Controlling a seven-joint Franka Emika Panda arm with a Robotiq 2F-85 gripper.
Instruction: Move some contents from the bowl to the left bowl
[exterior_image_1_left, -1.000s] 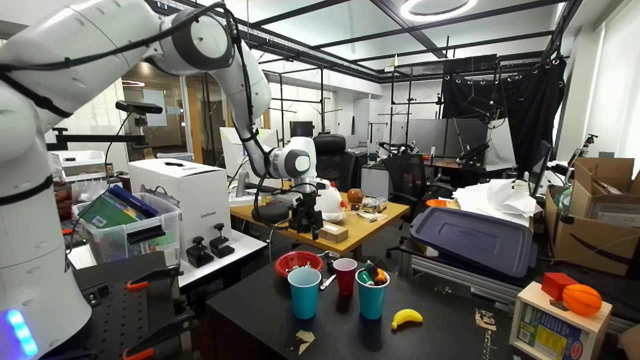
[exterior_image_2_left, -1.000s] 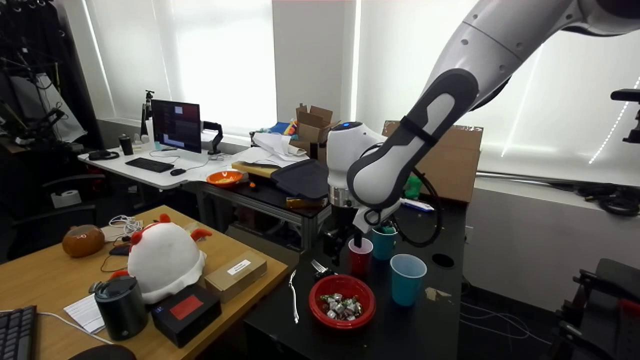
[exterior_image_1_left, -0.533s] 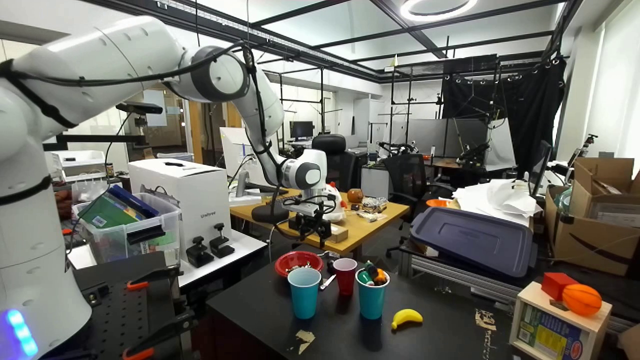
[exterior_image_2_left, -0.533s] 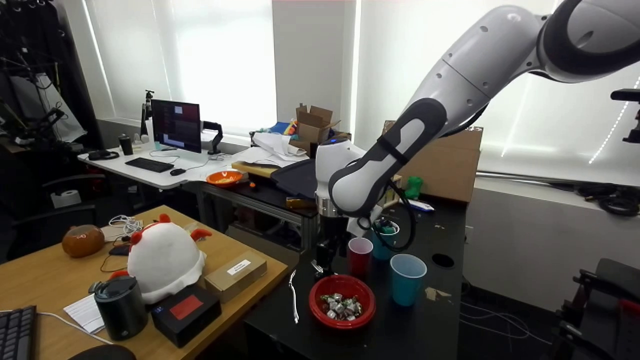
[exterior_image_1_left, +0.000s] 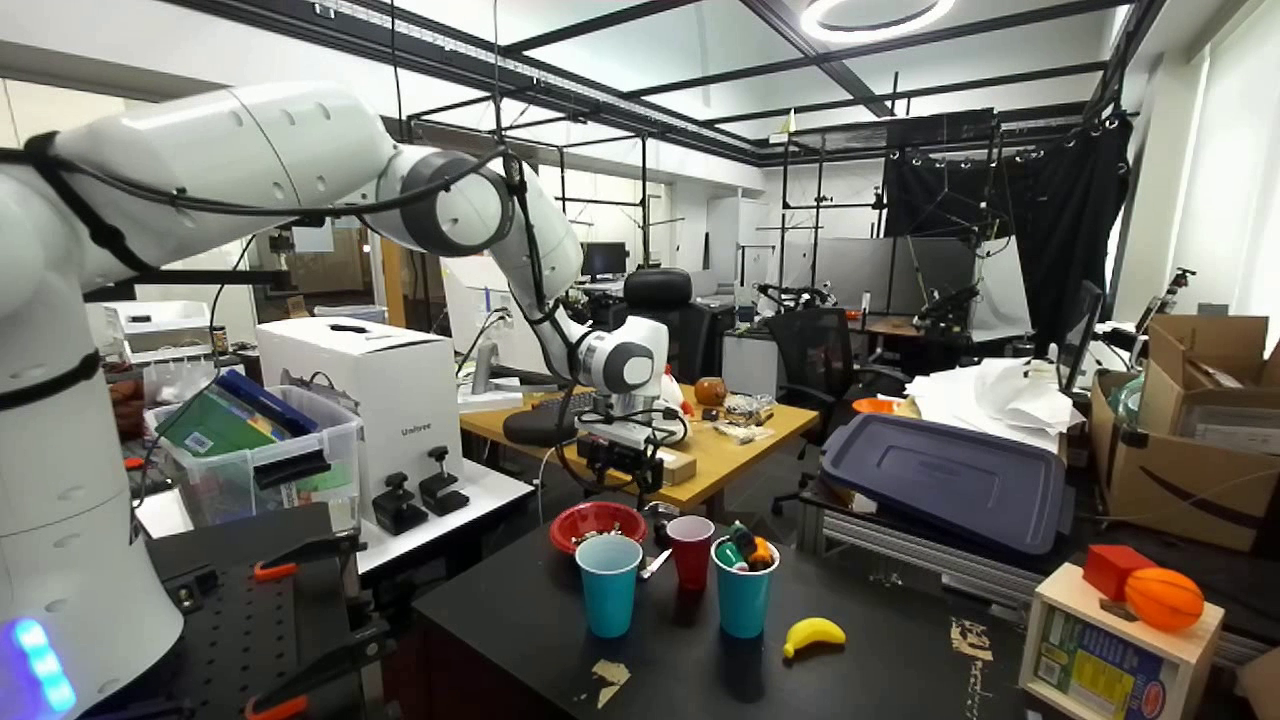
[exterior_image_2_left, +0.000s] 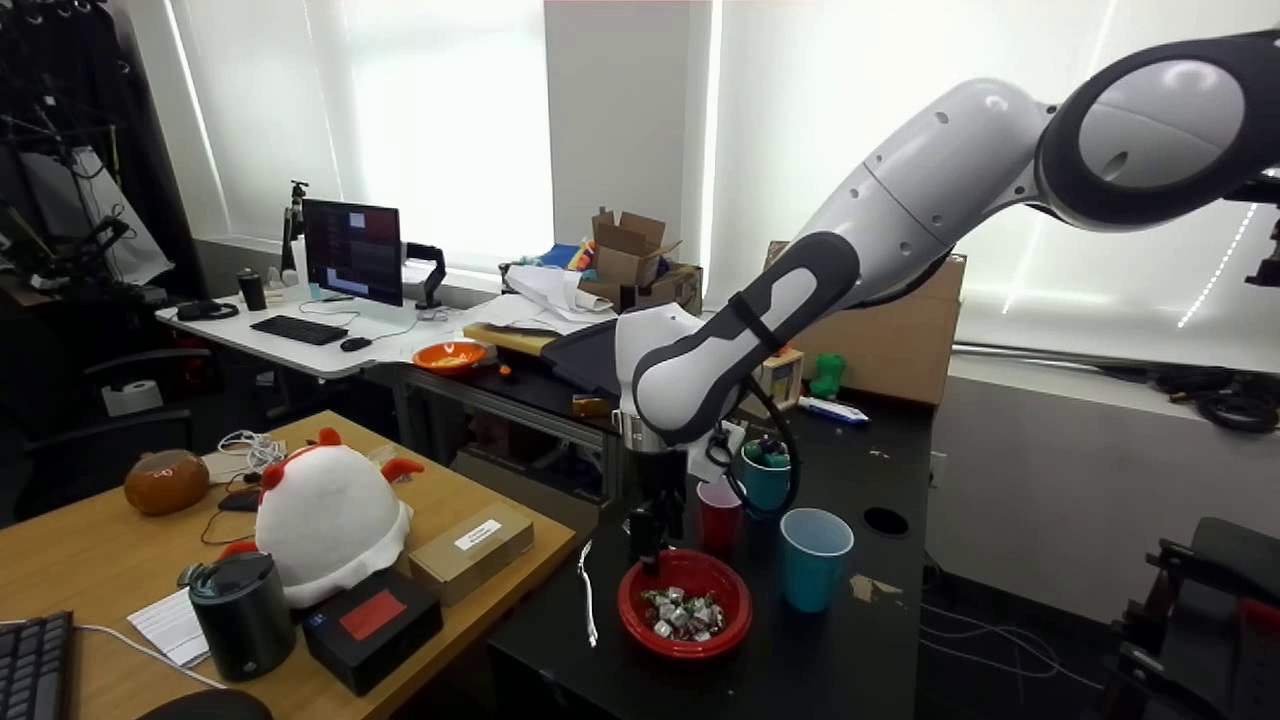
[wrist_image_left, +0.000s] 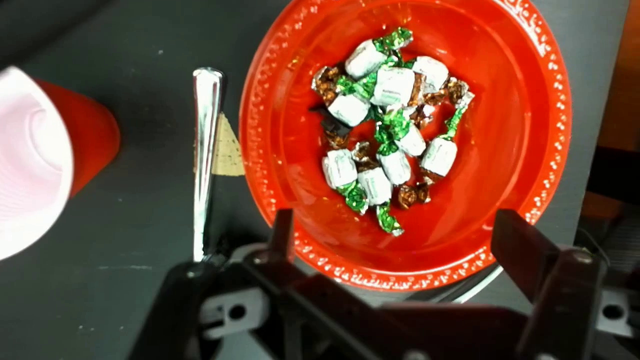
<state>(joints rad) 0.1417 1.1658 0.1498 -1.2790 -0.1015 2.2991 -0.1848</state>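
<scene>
The red bowl (wrist_image_left: 510, 100) holds several wrapped candies (wrist_image_left: 394, 86), white with green and brown foil, heaped in its middle. It stands on the black table, and both exterior views show it (exterior_image_1_left: 562, 528) (exterior_image_2_left: 738, 605). My gripper (wrist_image_left: 392, 222) is open above the bowl's near rim, its fingers (wrist_image_left: 284, 235) wide apart and nothing between them. In an exterior view the gripper (exterior_image_2_left: 650, 550) overlaps the bowl's back rim; whether it touches I cannot tell. Which thing is the left bowl I cannot tell; an orange bowl (exterior_image_2_left: 428, 362) sits on a farther desk.
Close to the bowl are a teal cup (exterior_image_1_left: 608, 595), a red cup (exterior_image_1_left: 690, 562) and a filled teal cup (exterior_image_1_left: 742, 608). A metal utensil (wrist_image_left: 202, 150) and a white one (exterior_image_2_left: 588, 590) lie beside the bowl. A banana (exterior_image_1_left: 815, 636) rests farther off.
The arm has come down and the gripper has moved from near the red cup to the red bowl's rim. The bowl, candies and cups have stayed where they were.
</scene>
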